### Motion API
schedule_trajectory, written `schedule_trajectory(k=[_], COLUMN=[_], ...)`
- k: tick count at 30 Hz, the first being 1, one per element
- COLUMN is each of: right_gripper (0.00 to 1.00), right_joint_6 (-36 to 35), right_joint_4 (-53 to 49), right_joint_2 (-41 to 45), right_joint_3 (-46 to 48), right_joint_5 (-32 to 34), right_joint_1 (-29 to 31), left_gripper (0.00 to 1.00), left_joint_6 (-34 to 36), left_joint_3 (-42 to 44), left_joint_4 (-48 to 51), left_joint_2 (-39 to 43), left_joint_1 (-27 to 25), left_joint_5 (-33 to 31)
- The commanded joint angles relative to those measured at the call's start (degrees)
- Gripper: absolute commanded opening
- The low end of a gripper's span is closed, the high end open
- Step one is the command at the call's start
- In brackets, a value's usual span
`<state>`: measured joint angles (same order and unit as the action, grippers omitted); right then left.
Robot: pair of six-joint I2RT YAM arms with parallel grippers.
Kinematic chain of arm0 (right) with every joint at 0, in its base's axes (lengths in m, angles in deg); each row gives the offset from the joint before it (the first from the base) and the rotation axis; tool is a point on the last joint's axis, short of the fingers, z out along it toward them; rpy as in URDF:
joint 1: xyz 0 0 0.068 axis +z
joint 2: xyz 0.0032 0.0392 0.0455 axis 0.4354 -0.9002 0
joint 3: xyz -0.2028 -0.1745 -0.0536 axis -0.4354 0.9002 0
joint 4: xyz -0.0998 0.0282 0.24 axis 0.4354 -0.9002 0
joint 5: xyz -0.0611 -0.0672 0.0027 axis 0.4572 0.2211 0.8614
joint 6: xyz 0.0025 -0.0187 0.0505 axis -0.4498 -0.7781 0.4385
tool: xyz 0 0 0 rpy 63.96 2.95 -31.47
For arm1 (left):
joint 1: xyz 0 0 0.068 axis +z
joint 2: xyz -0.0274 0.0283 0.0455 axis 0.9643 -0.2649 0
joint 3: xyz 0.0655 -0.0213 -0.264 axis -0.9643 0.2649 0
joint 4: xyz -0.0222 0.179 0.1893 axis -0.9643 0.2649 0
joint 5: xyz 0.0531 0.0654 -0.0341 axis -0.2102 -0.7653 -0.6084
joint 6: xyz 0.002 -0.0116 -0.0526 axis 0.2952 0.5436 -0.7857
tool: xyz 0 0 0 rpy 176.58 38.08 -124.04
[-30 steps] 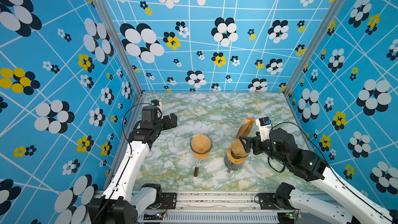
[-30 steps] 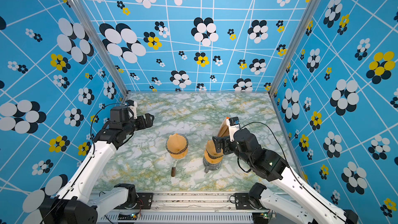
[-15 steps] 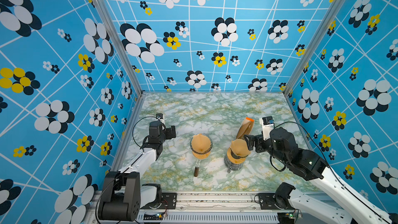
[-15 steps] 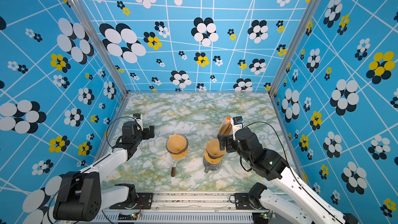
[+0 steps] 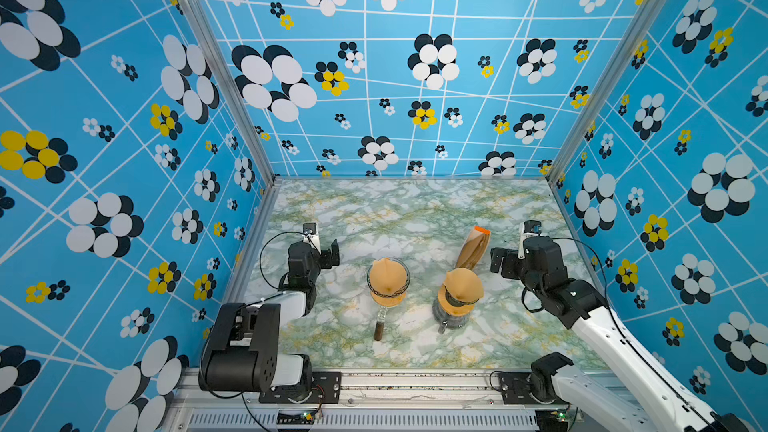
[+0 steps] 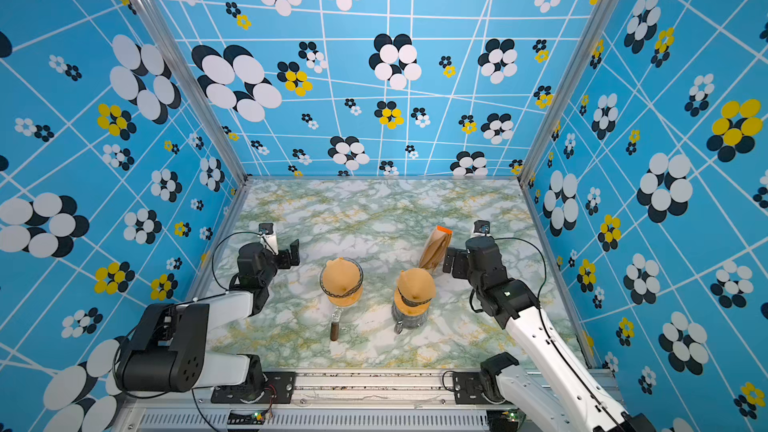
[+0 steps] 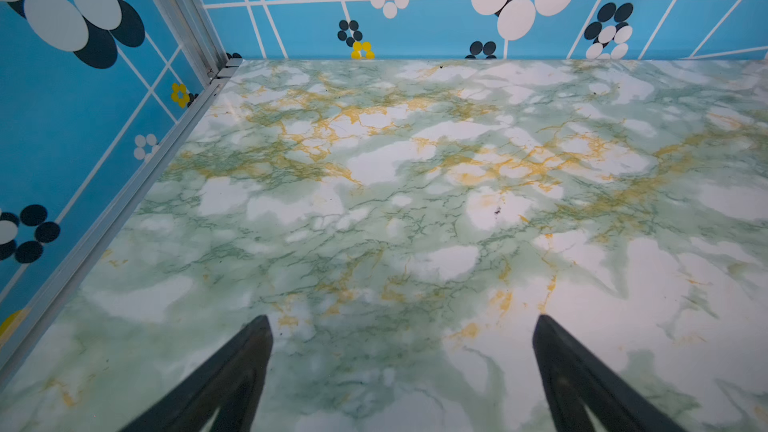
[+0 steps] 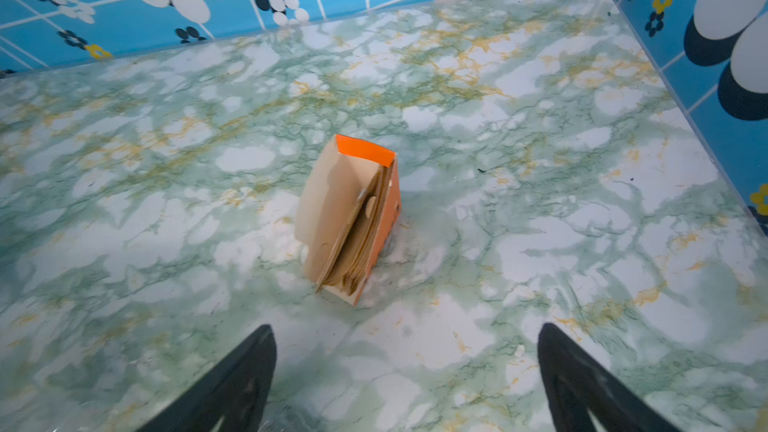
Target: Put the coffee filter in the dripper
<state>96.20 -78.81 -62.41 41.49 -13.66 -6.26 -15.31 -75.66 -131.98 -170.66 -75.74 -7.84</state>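
A brown paper coffee filter (image 5: 462,284) (image 6: 415,282) sits opened out in the dripper (image 5: 456,302) (image 6: 411,303) on a glass carafe at the right of centre. My right gripper (image 5: 498,261) (image 6: 451,261) (image 8: 407,334) hangs open and empty just right of it, clear of the paper. A second glass dripper (image 5: 388,299) (image 6: 341,299) with a dark handle also holds a brown filter (image 5: 387,278) (image 6: 340,278). My left gripper (image 5: 330,253) (image 6: 291,253) (image 7: 403,326) is open and empty over bare table, left of that dripper.
An orange box of flat filters (image 5: 473,245) (image 6: 435,247) (image 8: 353,218) stands upright behind the carafe, straight ahead of my right gripper. Patterned blue walls close in the marble table (image 5: 415,209) on three sides. The left arm is folded low by the left wall.
My right gripper has drawn back to the right, away from the filter on the carafe dripper. The left arm has folded down and back toward its base.
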Motion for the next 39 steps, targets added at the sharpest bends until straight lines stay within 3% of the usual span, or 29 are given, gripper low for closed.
schedule_trajectory(k=[1, 4, 12, 16, 20, 27, 34, 39], right_gripper=[0.99, 0.99, 0.99, 0.99, 0.99, 0.99, 0.99, 0.99], right_joint_6=[-2.0, -2.7, -5.9, -9.2, -11.8, -14.9, -12.4, -15.1], right_joint_4=[9.9, 16.1, 33.3, 41.7, 48.1, 61.2, 75.6, 80.7], right_joint_2=[-2.0, -3.7, -9.0, -13.9, -19.5, -24.9, -31.5, -37.1], right_joint_3=[3.8, 7.4, 15.3, 16.9, 17.8, 19.5, 22.2, 22.1], right_joint_5=[0.3, 1.8, -3.1, -3.1, -3.0, -6.5, -8.5, -15.3], right_joint_1=[-3.6, -7.5, -18.7, -19.4, -19.7, -21.5, -22.6, -22.7], left_gripper=[0.99, 0.99, 0.99, 0.99, 0.99, 0.99, 0.99, 0.99], left_joint_6=[0.2, 0.2, 0.0, 1.3, 1.7, 1.2, 0.3, 0.3], left_joint_3=[1.8, 2.7, -0.9, -0.7, 2.7, 1.6, -1.0, -1.1], left_joint_4=[-9.7, -14.4, -7.0, -7.3, -13.7, -11.6, -6.7, -6.7], left_joint_2=[-4.3, -7.2, -7.1, -7.0, -7.0, -7.0, -7.1, -7.1], left_joint_1=[0.5, 0.5, 0.8, 0.6, 0.3, 0.7, 1.1, 1.0], left_joint_5=[1.6, 0.6, 1.2, 4.0, 4.6, 4.7, 3.1, 2.9])
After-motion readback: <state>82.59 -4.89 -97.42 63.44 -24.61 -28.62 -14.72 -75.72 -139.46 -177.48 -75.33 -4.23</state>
